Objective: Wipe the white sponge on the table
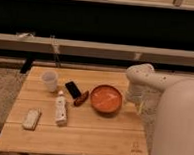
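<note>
The white sponge (31,119) lies flat near the front left corner of the light wooden table (101,135). My gripper (140,106) hangs from the white arm at the table's right edge, just right of an orange bowl. It is far from the sponge, almost the whole table width away, and holds nothing that I can see.
A white bottle (61,109) lies right of the sponge. A white cup (49,80) stands at the back left. A black flat object (73,89) and a small reddish-brown item (81,98) lie mid-table beside the orange bowl (106,99). A low dark wall runs behind the table.
</note>
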